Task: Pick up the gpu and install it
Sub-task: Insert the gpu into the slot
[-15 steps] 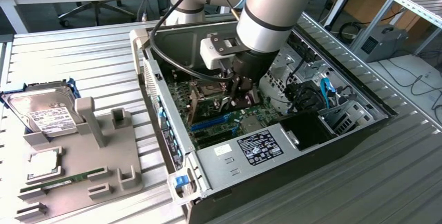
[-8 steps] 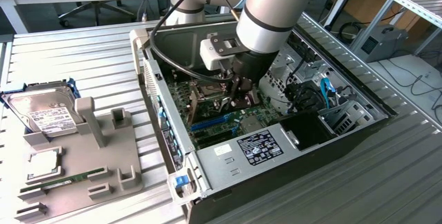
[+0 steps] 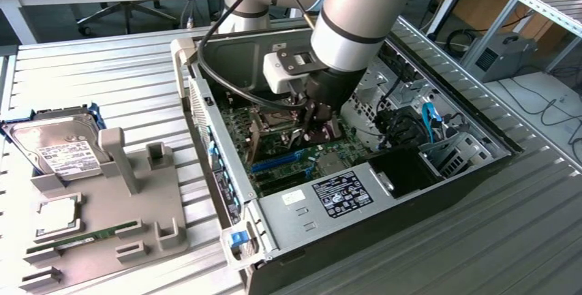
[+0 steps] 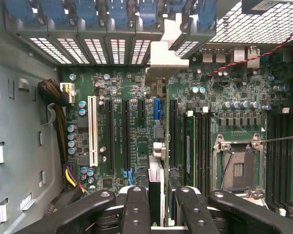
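gripper: black fingers clamped on thin flat gpu card with silver metal end bracket | gpu place: held edge-on above green motherboard slots, inside open black computer case | bracket near the rear slot covers

One open computer case lies on the counter. One grey holder tray carries one hard drive, one processor chip and one RAM stick. One gpu stands in the one hand.
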`<state>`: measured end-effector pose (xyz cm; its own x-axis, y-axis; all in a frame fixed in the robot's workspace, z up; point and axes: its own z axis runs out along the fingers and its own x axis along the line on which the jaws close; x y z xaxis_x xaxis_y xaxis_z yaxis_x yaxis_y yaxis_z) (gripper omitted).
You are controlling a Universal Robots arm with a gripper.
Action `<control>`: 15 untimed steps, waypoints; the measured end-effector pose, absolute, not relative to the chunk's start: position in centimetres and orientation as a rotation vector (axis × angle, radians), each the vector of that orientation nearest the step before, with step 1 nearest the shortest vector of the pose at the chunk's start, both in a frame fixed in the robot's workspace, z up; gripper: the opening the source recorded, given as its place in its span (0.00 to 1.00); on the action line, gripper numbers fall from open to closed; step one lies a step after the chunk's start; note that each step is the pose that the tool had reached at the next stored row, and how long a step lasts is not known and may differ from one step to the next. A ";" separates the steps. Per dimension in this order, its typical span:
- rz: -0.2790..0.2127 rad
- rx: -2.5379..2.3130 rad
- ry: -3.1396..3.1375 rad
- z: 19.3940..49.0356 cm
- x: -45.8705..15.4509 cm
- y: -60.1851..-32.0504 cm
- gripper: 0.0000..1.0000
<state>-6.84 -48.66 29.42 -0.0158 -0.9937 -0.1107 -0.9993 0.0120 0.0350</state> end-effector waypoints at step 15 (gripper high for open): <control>0.159 -2.165 2.195 29.0 -6.9 -48.7 0.26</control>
<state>-6.86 -48.66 29.03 -0.0158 -0.9937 -0.1107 -0.9993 0.0120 0.0350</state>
